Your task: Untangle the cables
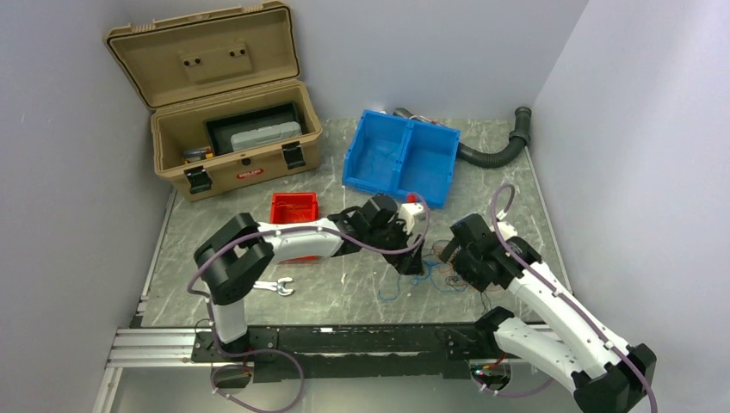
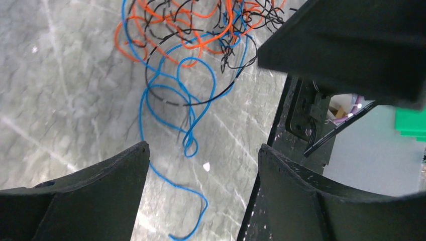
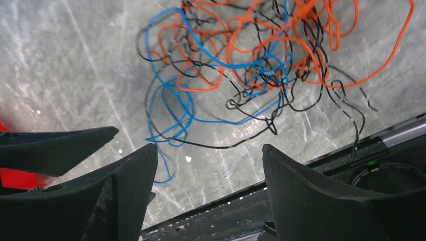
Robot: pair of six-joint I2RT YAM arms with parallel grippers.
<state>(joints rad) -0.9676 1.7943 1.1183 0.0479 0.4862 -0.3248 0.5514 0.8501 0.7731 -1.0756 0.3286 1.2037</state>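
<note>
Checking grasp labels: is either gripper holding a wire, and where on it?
Nothing held. Left gripper and right gripper both stand open above the tangle of thin orange, blue and black wires, which lies on the grey table.

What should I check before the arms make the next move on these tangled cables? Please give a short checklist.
1. Left jaws open, nothing between them: ok.
2. Right jaws open, nothing between them: ok.
3. Cables close below both jaws: ok.
4. Colours separated: not ok, orange, blue and black form one knot.
5. Blue cable has a loose end outside the knot: ok.
6. Clearance between left arm and right arm: cannot tell.
</note>
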